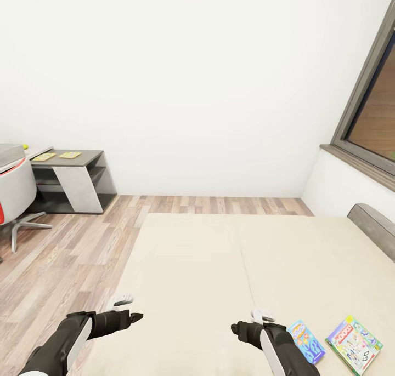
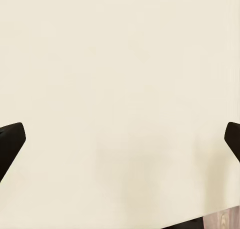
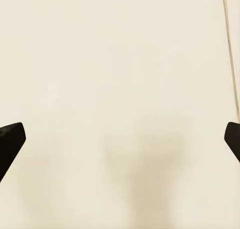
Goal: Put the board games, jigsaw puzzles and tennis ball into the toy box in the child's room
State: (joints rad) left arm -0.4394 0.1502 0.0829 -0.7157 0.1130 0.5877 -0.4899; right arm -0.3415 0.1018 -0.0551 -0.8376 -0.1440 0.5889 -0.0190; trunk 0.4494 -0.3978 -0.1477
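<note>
White walls [image 1: 181, 80], wood-plank floor [image 1: 71, 250], dark-framed window [image 1: 370, 107], grey swivel chair [image 1: 13, 192].

- white-and-green board game [image 1: 354, 344], lying on the bed to the right of the right gripper [image 1: 240, 328]: red logo looks like "MONOPOLY"
- blue board game [image 1: 306, 341] beside it: lettering too small to read

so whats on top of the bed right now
Two board games lie flat on the bed, near its right side: a blue one and a white-and-green one. The right arm covers the blue game's near corner. The rest of the mattress in view is bare.
</note>
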